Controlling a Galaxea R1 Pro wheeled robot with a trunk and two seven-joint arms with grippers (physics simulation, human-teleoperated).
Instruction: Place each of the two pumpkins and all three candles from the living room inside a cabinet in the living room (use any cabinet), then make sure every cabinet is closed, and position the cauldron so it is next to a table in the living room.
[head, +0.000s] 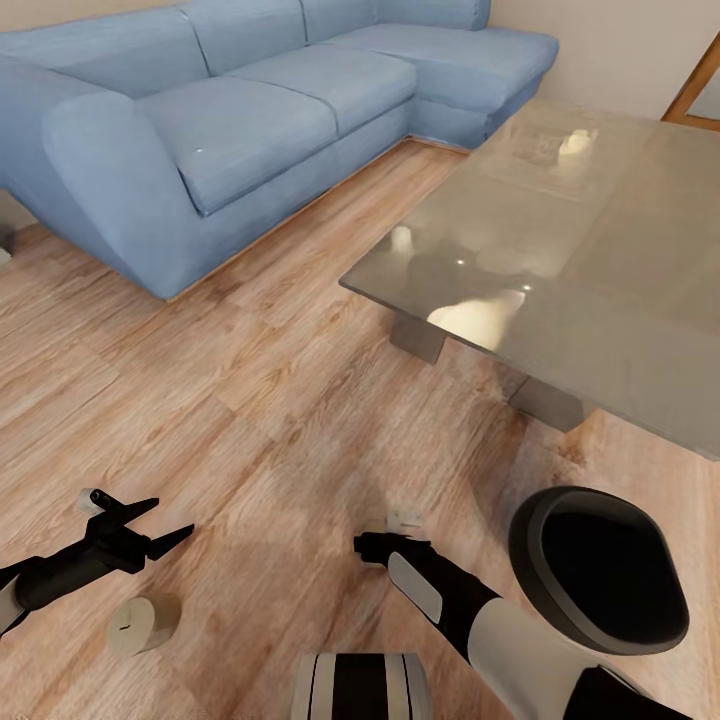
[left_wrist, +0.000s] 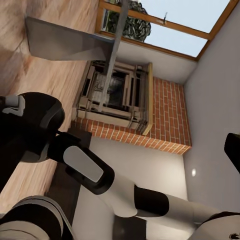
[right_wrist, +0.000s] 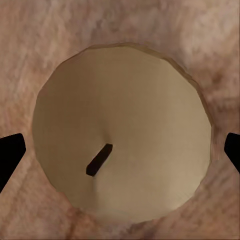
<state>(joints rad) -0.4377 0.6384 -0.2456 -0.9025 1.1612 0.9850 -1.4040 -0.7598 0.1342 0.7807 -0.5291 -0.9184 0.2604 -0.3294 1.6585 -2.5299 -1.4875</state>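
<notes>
Candle (right_wrist: 122, 132) sits upright on the wood floor (head: 250, 400), seen top-down in the right wrist view, wick a dark slash off-centre. Right gripper (right_wrist: 120, 150) hovers straight above it, fingers spread wide w/ one tip each side of the candle, clear of it, nothing held. In the head view that candle is mostly hidden under the right gripper. 2nd candle (head: 143, 624) lies on the floor near the left gripper (head: 160, 525), whose fingers are parted & empty, pointing toward the mid floor. Cauldron (head: 598, 570) stands on the floor by the right forearm, near the table (head: 600, 230) front edge. Blue sofa (head: 250, 110) beyond.
</notes>
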